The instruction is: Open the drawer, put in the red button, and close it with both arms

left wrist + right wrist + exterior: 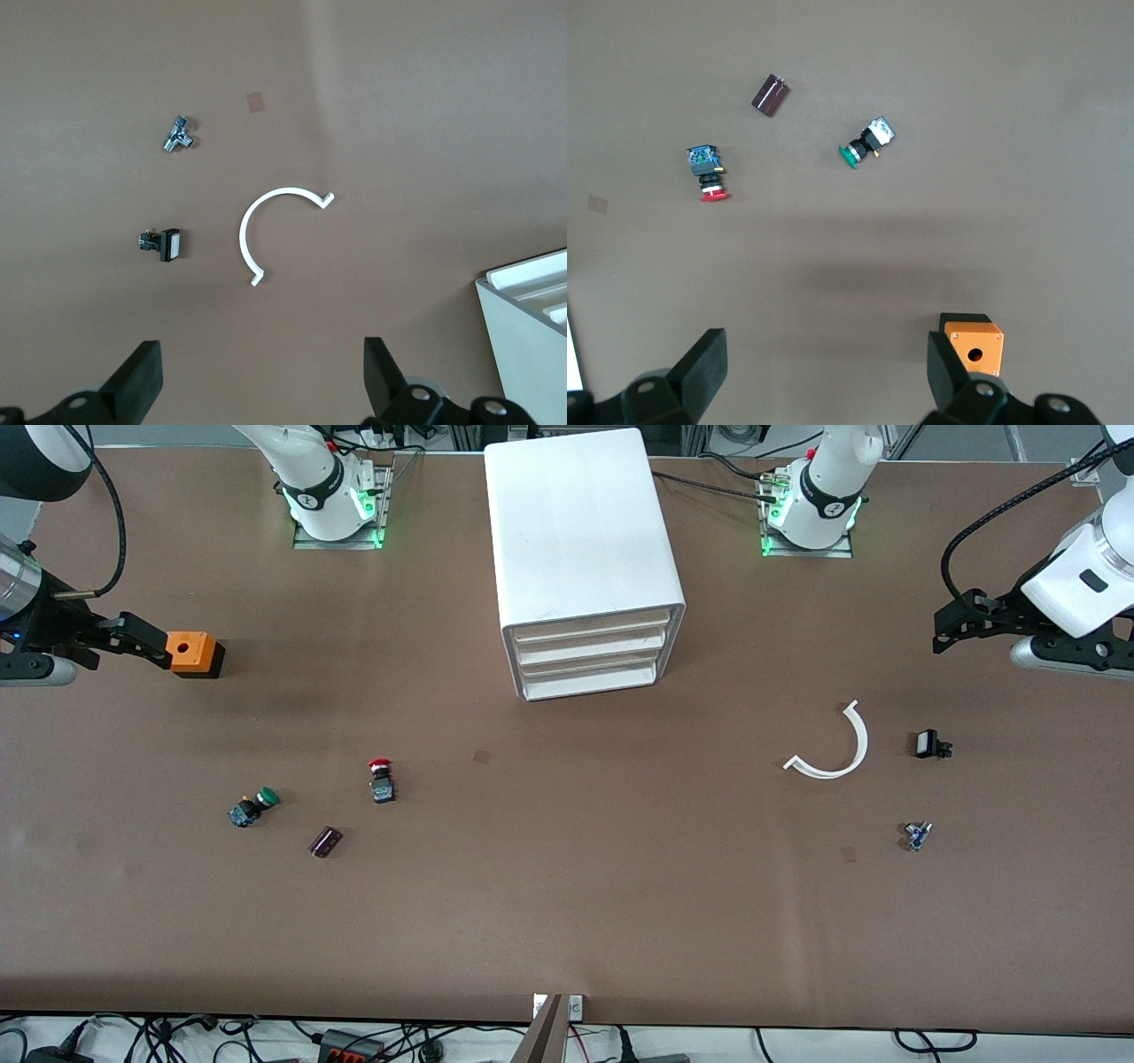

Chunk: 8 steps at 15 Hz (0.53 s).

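The white drawer box [589, 567] is shut. Both hands hang over the worktop [567, 921] ends, fingers apart: left hand [257, 381], right hand [824, 376]. One should pull a drawer straight out before grabbing the red button [381, 779].

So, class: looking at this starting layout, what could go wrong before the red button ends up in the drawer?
1. The green button lies near the red button and has a similar body, so the wrong one might be picked.
2. The drawer unit is fully shut and stands loose on the table; pulling could drag it.
3. Both tools, right and left, are open and hang at the table's ends.
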Each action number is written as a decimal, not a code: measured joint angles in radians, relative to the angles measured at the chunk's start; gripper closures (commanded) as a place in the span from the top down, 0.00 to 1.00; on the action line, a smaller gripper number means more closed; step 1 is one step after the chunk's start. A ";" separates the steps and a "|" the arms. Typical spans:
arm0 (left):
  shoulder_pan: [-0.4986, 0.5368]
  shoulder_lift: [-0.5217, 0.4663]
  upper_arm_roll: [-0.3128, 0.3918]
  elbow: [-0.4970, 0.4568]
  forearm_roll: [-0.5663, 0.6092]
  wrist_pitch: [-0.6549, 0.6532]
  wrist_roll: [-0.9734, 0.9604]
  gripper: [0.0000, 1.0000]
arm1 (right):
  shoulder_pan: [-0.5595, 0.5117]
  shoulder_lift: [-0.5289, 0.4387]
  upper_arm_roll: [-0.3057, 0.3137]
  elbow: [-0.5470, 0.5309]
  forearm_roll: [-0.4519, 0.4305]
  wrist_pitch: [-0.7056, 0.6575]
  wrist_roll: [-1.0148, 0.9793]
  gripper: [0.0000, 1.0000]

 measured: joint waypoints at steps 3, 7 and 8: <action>0.000 0.000 0.000 0.000 0.000 0.000 0.000 1.00 | 0.000 0.000 0.000 0.000 0.000 0.000 0.000 1.00; 0.000 0.000 0.000 0.000 0.000 0.000 0.000 1.00 | 0.001 0.011 0.001 0.000 0.000 -0.001 -0.002 1.00; 0.000 0.000 0.000 0.000 0.000 -0.004 0.000 1.00 | 0.005 0.017 0.002 0.000 0.001 -0.002 -0.006 1.00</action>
